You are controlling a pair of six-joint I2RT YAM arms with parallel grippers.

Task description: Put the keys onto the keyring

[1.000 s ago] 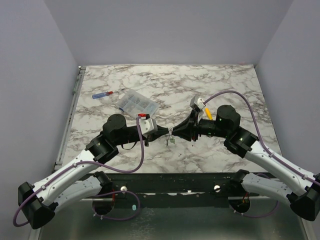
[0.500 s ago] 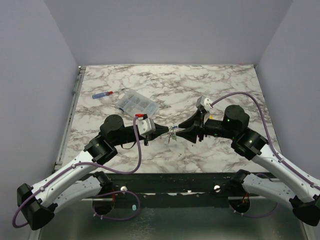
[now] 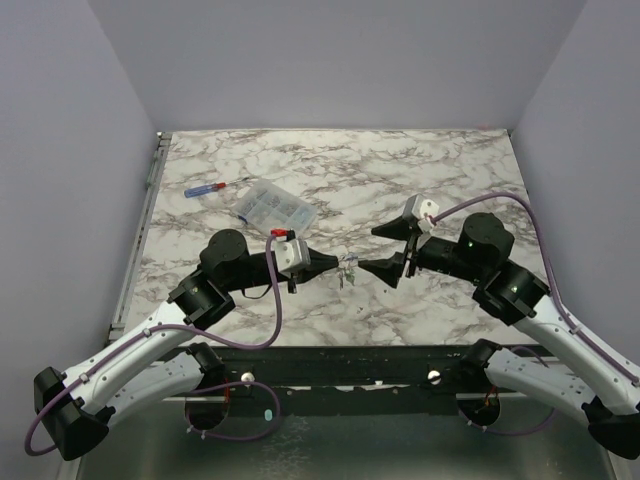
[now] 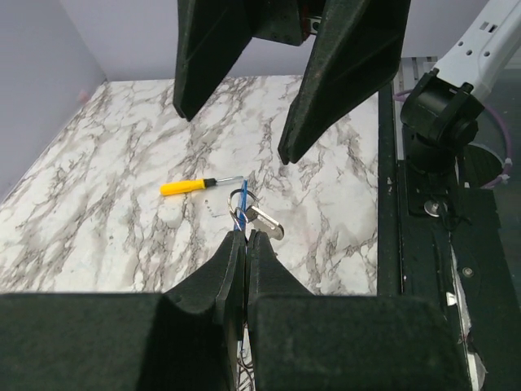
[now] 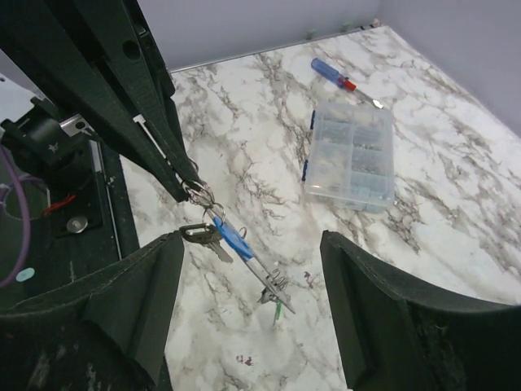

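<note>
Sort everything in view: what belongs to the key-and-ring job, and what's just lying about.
Job in hand:
- keys
- keyring, pinched in the shut left gripper
- right gripper, open, facing them

Lying about on the marble table:
- clear compartment box
- red-and-blue screwdriver
- yellow-handled screwdriver

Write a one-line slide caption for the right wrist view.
Left fingers pinch the keyring, keys dangling over the marble table; right fingers open, facing them, box and screwdriver behind.
</note>
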